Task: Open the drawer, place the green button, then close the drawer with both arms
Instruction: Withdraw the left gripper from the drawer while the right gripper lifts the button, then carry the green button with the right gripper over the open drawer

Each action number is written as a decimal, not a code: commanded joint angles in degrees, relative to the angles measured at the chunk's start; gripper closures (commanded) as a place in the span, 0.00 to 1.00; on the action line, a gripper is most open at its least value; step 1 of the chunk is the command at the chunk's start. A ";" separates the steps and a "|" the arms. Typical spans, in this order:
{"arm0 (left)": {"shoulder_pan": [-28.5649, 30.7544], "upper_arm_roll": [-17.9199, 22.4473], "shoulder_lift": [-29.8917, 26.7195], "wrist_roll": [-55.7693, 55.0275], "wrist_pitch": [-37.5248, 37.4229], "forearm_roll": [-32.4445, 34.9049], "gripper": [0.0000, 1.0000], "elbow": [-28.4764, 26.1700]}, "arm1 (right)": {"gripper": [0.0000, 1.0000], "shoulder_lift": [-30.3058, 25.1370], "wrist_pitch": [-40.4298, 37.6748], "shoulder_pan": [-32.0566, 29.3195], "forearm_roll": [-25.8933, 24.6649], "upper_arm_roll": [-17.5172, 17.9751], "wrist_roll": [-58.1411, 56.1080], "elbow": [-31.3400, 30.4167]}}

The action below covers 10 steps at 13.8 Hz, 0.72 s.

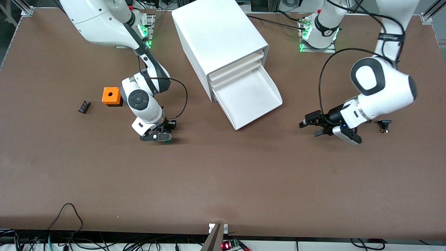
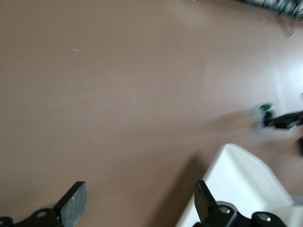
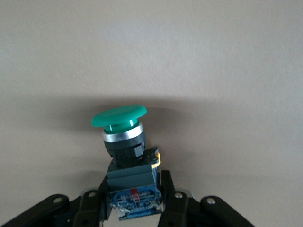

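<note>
While the right gripper [image 1: 161, 135] is pinching the button [image 3: 124, 135], the open drawer [image 1: 249, 99] is lying toward the left arm's end, where the left gripper [image 1: 311, 126] is spread and moving.

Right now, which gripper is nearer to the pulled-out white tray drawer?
Left, narrowly. The left gripper is beside the drawer, toward its own end; the right gripper, shut on the button, sits slightly farther.

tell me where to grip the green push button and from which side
Grip the green push button by its blocky black body, fingers on its two flat side faces, coming from the end away from the cap. The round green cap is wider and curved. The right gripper already holds it that way; the left gripper is open.
</note>
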 commanded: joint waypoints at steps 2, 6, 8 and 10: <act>0.56 4.71 -7.26 -0.58 -7.12 21.38 0.00 1.50 | 0.63 -4.53 -1.90 -0.04 -0.88 0.72 -0.28 1.40; 0.56 7.19 -9.99 -4.07 -21.11 33.00 0.00 9.49 | 0.63 -6.92 -9.69 -0.21 -0.79 3.00 -2.38 9.45; 0.47 6.75 -10.26 -10.39 -27.79 38.37 0.00 14.33 | 0.63 -6.74 -14.02 -0.21 -0.79 5.11 -8.24 15.08; 0.29 6.57 -11.05 -14.80 -29.92 42.34 0.00 16.10 | 0.63 -6.31 -14.21 -0.21 -0.79 7.57 -17.29 18.26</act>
